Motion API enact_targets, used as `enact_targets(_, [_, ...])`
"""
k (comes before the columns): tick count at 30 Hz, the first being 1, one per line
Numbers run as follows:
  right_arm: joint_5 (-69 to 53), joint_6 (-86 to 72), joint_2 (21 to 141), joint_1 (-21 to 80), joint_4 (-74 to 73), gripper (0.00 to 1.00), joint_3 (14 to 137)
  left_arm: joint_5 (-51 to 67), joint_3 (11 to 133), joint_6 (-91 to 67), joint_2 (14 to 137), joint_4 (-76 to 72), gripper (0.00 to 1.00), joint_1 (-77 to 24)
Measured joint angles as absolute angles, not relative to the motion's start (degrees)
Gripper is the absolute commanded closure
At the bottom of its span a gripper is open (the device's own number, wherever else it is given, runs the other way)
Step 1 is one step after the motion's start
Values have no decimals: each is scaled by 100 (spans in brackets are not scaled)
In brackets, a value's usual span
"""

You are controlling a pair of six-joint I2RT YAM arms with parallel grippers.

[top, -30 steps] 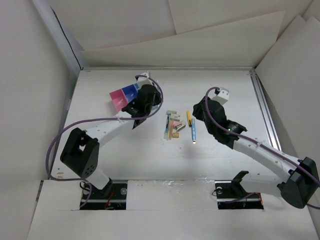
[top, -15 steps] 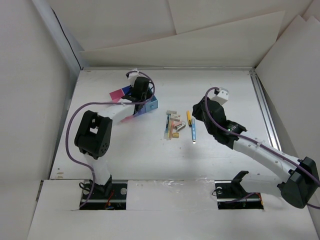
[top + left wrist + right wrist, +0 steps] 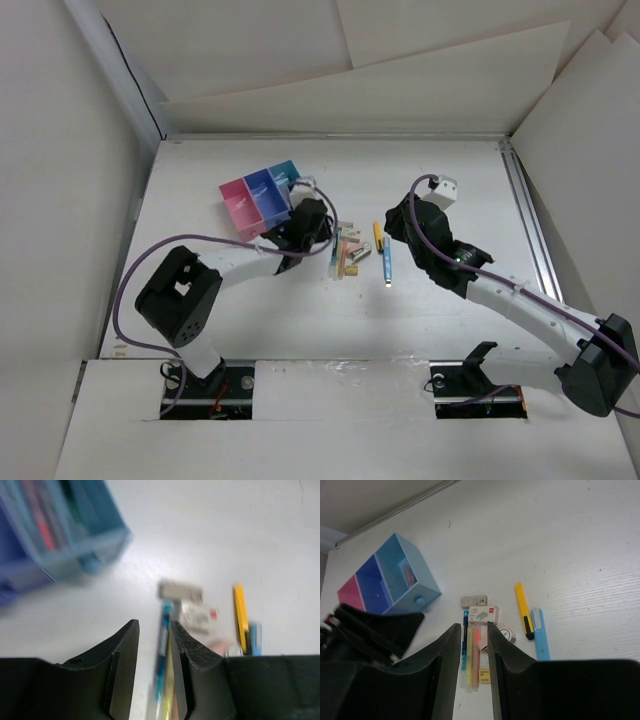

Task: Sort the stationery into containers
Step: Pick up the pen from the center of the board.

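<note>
The joined containers stand at the back left: pink (image 3: 238,205), dark blue (image 3: 265,192) and light blue (image 3: 285,175). The light blue tray (image 3: 75,525) holds a reddish and a dark pen. The stationery lies in a cluster at the table's middle (image 3: 345,250): a blue pen (image 3: 465,632), a yellow pen (image 3: 469,655), a pink pen (image 3: 476,655), a beige eraser (image 3: 473,600) and a white box (image 3: 485,613). My left gripper (image 3: 152,625) is open and empty, low over the pens' left side. My right gripper (image 3: 473,626) is open and empty, above the cluster.
A yellow cutter (image 3: 523,610), a light blue tool (image 3: 540,640), a tape roll (image 3: 507,634) and a small yellow block (image 3: 484,676) lie right of the pens. White walls enclose the table. The left arm (image 3: 370,630) shows beside the trays.
The left gripper was over the trays; they still stand flat on the table. The left gripper has moved right to the pens. The right arm has not moved.
</note>
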State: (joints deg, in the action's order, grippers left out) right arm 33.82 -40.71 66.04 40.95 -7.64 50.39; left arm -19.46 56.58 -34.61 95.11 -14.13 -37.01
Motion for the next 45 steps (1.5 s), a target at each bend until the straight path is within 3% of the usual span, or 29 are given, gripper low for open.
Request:
enact_targets(5, [3382,-4071,6604,4095,-764,66,5039,-1737,4807,-3409,9330,-1522,74,-4670])
enact_targets(10, [3382,-4071,6615,4095,-764,66,5039,-1516,4351,-3413,9303,-1490,78,-4687])
enact_targets(32, [3382,-4071,6689,4095,-760,66,5039,-1542,4731,-3297,9889,-1623,84,-4759])
enact_targets(36, [3382,-4071,6689,4095,-757,66,5039,-1826,4974,-3288,10036,-1448,98,-4888])
enact_targets(45, [3380,-4051,6689,4095,-755,61,5039,-2196,5002,-3365,9896,-1048,100,-5030])
